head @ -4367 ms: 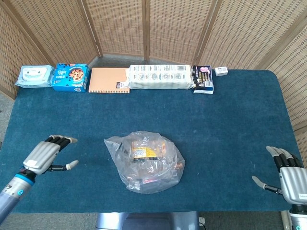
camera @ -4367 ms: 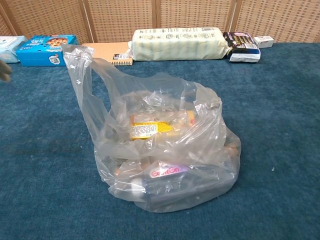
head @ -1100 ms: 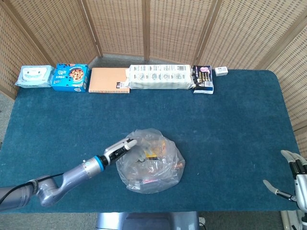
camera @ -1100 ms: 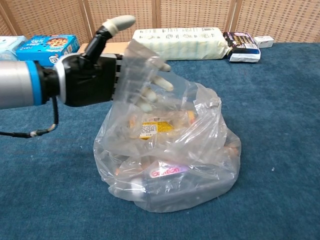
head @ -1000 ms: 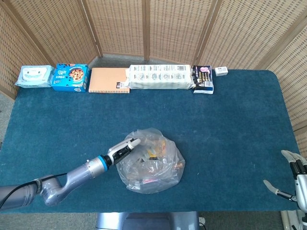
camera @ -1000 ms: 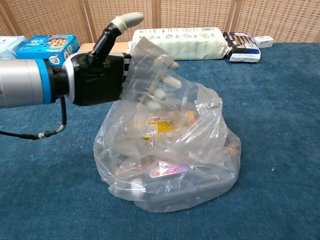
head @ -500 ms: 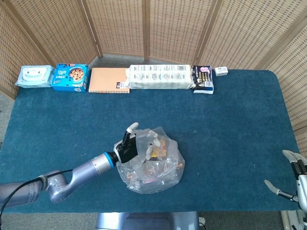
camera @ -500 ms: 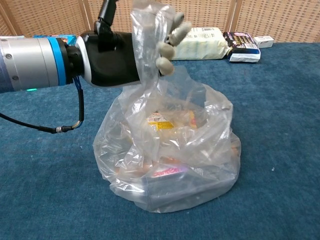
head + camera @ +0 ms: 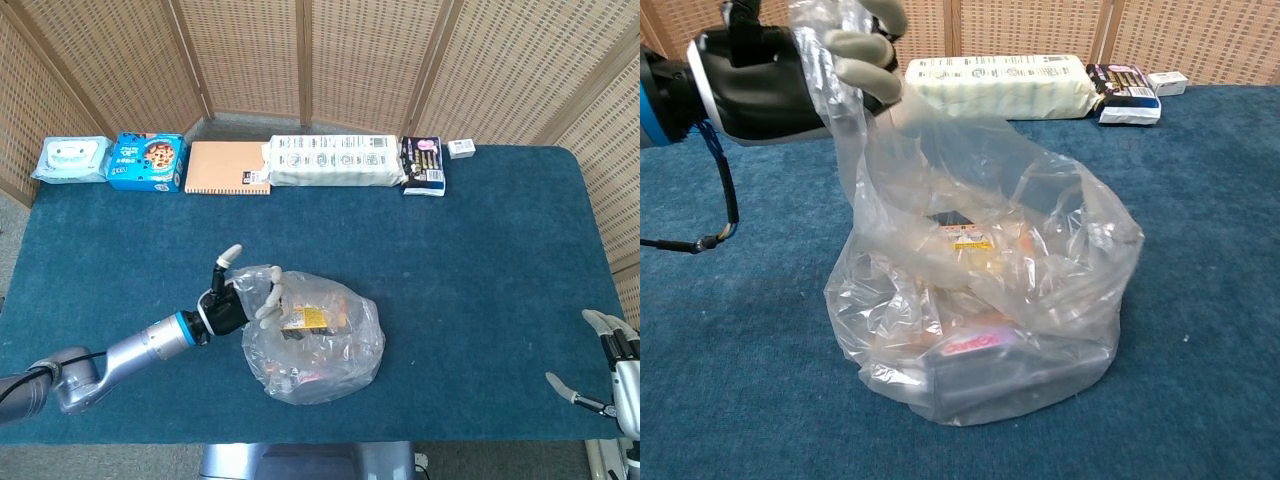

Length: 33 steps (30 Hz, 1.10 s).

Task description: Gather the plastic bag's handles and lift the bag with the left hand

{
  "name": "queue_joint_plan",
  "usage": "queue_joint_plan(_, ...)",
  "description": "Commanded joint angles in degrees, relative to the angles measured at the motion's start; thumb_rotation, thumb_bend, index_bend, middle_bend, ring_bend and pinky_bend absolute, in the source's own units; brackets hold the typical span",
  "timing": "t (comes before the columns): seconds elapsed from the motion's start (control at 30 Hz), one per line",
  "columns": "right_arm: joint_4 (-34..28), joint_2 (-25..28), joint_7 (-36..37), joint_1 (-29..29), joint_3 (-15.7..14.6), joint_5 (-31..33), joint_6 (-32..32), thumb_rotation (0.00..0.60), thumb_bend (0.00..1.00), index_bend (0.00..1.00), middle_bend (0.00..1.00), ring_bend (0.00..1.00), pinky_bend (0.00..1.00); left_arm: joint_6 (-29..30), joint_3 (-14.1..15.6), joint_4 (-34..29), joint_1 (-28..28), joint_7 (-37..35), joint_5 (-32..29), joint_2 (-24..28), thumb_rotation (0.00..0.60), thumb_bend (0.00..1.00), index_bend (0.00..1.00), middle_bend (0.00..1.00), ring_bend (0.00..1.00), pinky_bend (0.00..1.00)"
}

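The blue counter [image 9: 480, 240] holds the plastic bag [image 9: 315, 345] at lower middle. The left robot hand [image 9: 790, 70] grasps one handle [image 9: 835, 60], upper left. Next, probably gather the other handle, then lift. The right robot hand [image 9: 610, 375] rests released, lower right.

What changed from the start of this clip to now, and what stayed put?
The left hand moved in from the table's left edge, hooked a handle of the plastic bag and pulled it up and to the left. The bag's base still sits on the table. The right hand stayed open at the right edge; the back-row items are unmoved.
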Motion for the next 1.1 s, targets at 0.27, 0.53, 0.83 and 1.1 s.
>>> queue_joint_plan(0.27,-1.7,1.1,-0.4,0.9,0.5,0.6,-1.3,0.312,0.19,0.14,0.20,0.18,0.20,2.8,1.1,-3.8,-0.2,5.4,-3.0,3.7,0.000,0.46,0.60,0.74,0.82,0.79)
queue_joint_plan(0.53,-1.7,1.7,1.0,2.6,1.2,1.2,-3.6,0.354,0.19,0.14,0.20,0.18,0.22,3.1,-0.8,-9.4,-0.5,14.7,-5.9,6.9,0.000,0.47,0.61,0.75,0.82,0.79)
queue_joint_plan(0.83,-1.1,1.1,2.7,4.9,2.0,1.6,-6.3,0.429,0.20,0.14,0.20,0.18,0.23,3.4,-3.0,-12.2,-1.7,16.9,-6.4,9.4,0.000,0.47,0.61,0.75,0.82,0.79)
queue_joint_plan(1.1,0.5,-1.7,2.7,8.1,3.1,-0.5,-7.0,0.488,0.19,0.14,0.20,0.18,0.23,1.6,-4.3,-14.9,-3.2,20.3,-7.0,11.9,0.000,0.47,0.61,0.75,0.82,0.79)
